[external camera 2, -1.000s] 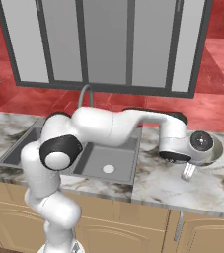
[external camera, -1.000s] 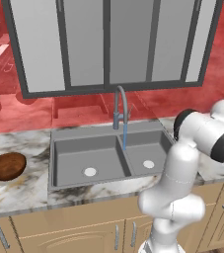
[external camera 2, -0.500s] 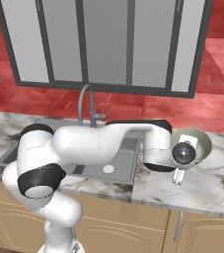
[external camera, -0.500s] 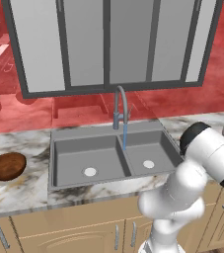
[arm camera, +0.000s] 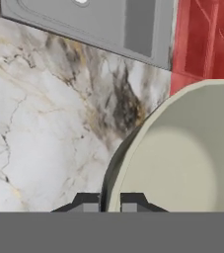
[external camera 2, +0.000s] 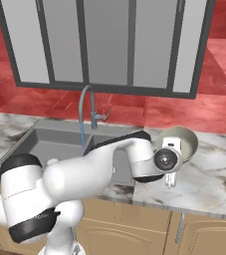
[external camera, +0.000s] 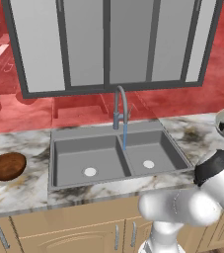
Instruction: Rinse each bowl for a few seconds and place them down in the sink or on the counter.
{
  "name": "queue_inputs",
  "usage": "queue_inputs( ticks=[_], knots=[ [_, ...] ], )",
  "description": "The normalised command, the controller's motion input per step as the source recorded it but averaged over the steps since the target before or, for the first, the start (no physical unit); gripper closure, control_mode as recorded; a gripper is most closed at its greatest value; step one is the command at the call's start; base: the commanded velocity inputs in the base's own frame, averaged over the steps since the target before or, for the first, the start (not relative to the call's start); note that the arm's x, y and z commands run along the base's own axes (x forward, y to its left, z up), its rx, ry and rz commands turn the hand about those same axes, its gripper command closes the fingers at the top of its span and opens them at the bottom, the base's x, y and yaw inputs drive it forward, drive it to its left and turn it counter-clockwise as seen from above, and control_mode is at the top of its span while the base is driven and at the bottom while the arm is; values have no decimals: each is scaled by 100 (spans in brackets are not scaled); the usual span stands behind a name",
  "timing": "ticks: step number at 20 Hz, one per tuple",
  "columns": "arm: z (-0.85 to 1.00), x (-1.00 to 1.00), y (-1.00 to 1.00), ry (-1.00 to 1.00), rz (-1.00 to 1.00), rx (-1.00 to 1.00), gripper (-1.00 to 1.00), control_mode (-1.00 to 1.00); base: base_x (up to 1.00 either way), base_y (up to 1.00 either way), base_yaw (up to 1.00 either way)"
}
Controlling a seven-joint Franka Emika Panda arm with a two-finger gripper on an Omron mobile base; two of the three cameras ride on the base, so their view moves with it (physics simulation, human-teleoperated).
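From the left base view, the dark bowl (external camera: 6, 166) sits on the counter (external camera: 24, 190) left of the sink (external camera: 116, 154). In the hand view, the tool (arm camera: 109, 202) is clamped on the pale bowl's (arm camera: 182, 153) rim, right of the sink.

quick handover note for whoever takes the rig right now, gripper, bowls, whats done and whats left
Gripper: shut on the rim of the pale bowl, held up over the counter right of the sink.
Brown bowl: on the counter left of the sink.
Faucet: water running onto the divider between the basins.
Done: pale bowl picked up. The frames do not show whether either bowl has been rinsed.
Left: rinse as needed, then set both down in the sink or on the counter.
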Motion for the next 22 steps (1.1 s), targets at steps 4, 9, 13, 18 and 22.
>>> queue_inputs(
  ticks=[4, 9, 13, 18, 22],
  knots=[
    [13, -1, 15, 5, 15, -11, 100, -100, 0, 0, 0],
    [14, 3, 2, 8, 15, -8, 100, -100, 0, 0, 0],
    [12, 3, 0, 10, 15, -7, 100, -100, 0, 0, 0],
    [12, 2, 4, 12, 14, -7, 100, -100, 0, 0, 0],
    [8, 2, 16, 11, 13, -4, 100, -100, 0, 0, 0]
  ],
)
